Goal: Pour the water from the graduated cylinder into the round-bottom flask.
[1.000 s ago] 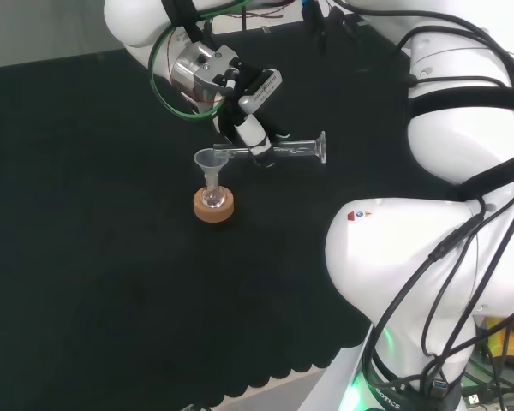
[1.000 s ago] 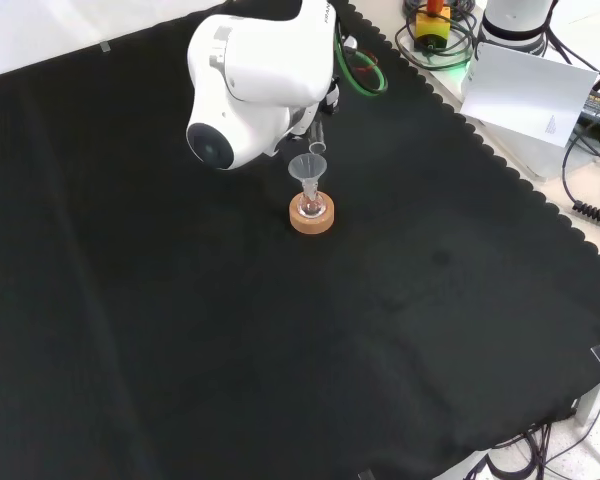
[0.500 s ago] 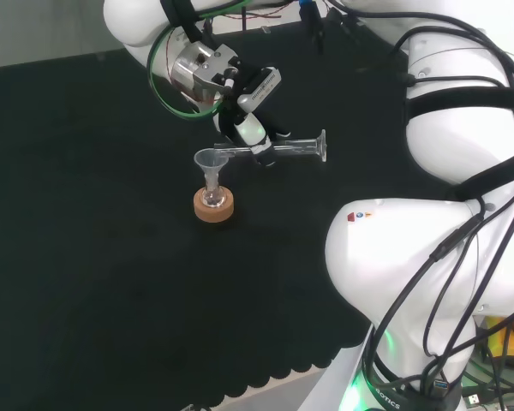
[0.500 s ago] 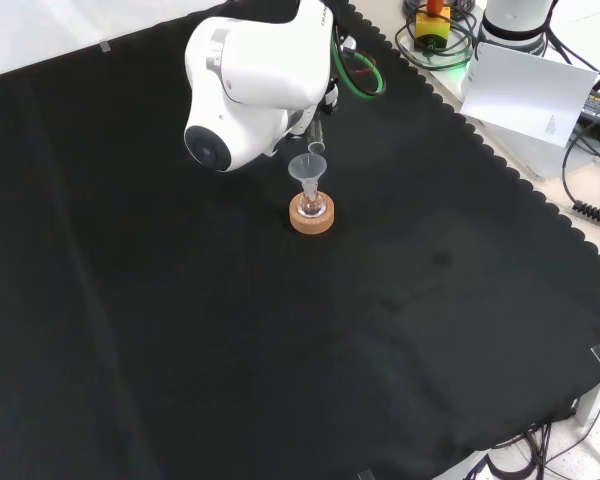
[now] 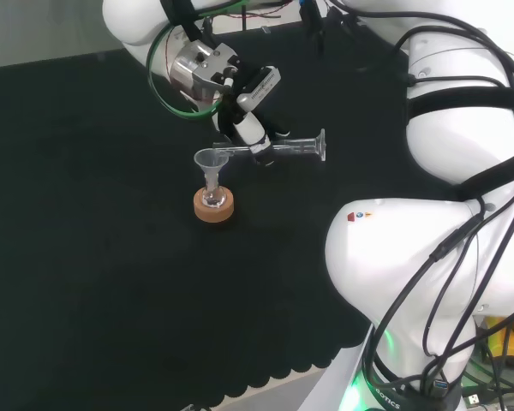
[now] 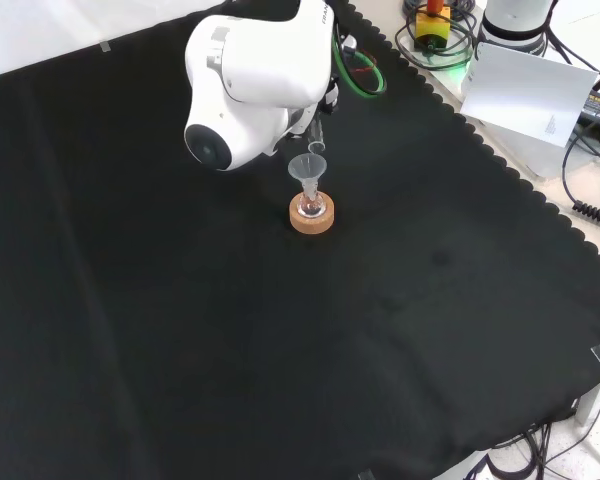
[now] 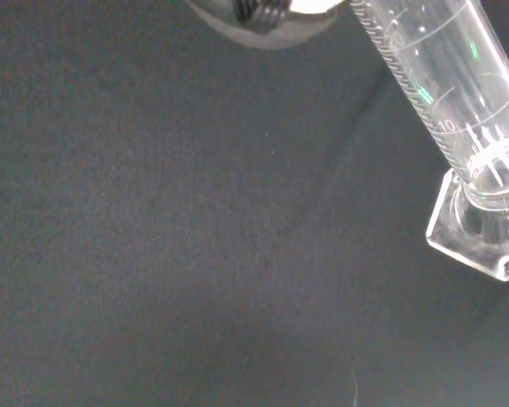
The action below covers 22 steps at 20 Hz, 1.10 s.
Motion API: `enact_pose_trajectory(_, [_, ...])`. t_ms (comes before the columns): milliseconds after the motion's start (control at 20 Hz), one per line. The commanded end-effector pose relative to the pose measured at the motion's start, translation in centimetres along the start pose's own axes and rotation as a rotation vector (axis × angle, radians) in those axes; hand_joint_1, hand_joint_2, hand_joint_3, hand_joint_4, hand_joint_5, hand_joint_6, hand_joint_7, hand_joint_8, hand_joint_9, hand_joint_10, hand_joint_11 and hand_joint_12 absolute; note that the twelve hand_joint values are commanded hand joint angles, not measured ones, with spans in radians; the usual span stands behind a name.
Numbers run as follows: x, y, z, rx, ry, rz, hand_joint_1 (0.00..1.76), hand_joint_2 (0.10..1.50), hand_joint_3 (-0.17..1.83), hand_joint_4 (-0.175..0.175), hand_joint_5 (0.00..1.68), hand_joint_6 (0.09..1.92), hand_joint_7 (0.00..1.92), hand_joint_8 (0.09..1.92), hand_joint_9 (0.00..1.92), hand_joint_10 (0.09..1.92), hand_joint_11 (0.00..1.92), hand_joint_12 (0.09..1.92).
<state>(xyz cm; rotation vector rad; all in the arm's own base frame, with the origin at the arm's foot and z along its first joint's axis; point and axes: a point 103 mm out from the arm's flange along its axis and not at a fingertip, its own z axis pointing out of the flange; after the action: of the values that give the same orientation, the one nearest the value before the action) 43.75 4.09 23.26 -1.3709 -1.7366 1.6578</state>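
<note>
- Fingers point(image 5: 255, 139) of the hand point(image 5: 240, 107) are curled round the graduated cylinder point(image 5: 284, 150), clamped on its barrel about midway along.
- Graduated cylinder lies almost level in the head view — its mouth reaches to the rim of the funnel point(image 5: 209, 160), its flat foot points away from the funnel, to the right.
- From the wrist camera the cylinder's point(image 7: 458, 110) printed scale and clear foot show close up above the black cloth point(image 7: 195, 254); whether any water is left in it I cannot tell.
- Funnel stands upright with its stem in the neck of the round-bottom flask point(image 5: 212, 196), directly under the cylinder's mouth.
- Flask sits in a cork ring point(image 5: 213, 208) on the bench point(image 5: 111, 282); in the front view the funnel point(image 6: 307, 168), flask point(image 6: 312, 206) and cork ring point(image 6: 311, 219) stack in one line — the cylinder's mouth point(image 6: 317, 146) just above the funnel's rim.
- A big white arm link point(image 6: 250, 80) stands just beside the funnel in the front view, up and to its left, in front of the hand.
</note>
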Motion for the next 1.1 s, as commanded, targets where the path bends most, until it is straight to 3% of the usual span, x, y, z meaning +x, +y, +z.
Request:
enact_pose_trajectory(50, [0.05, -0.05, -0.03, -0.004, -0.001, -0.001, 1.30, 1.01, 0.00, -0.175, 1.21, 0.61, 1.27, 0.56, 1.67, 0.09, 1.34, 0.65])
enact_pose_trajectory(850, [0.33, -0.03, -0.17, 0.007, 0.000, -0.001, 1.30, 1.01, 0.00, -0.175, 1.21, 0.61, 1.27, 0.56, 1.67, 0.09, 1.35, 0.64])
enact_pose_trajectory(1100, [0.33, -0.15, -0.11, -0.028, 0.006, -0.008, 1.30, 1.01, 0.00, -0.175, 1.21, 0.61, 1.27, 0.56, 1.67, 0.09, 1.35, 0.64])
